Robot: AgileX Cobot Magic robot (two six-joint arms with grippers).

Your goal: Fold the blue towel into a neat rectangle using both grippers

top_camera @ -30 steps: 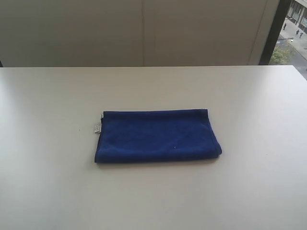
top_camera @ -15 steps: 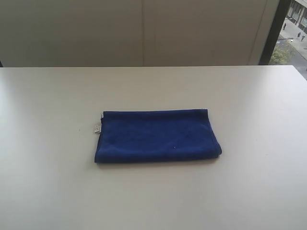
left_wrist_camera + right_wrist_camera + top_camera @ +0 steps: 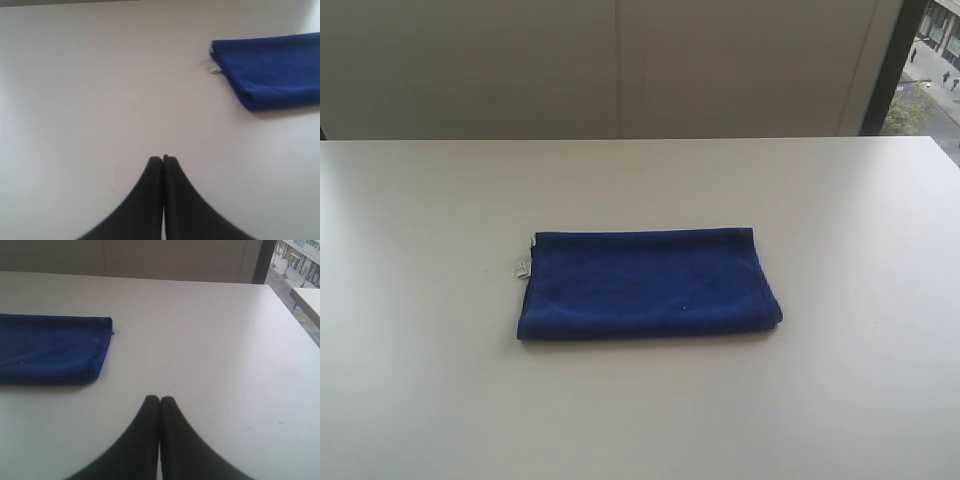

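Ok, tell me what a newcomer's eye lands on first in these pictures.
The blue towel stands out at once: a deep blue folded rectangle lying in the middle of the pale table, with a small white tag at its left end in the exterior view. Next come the left claw and right claw, each shut and apart from the towel, one off either end.
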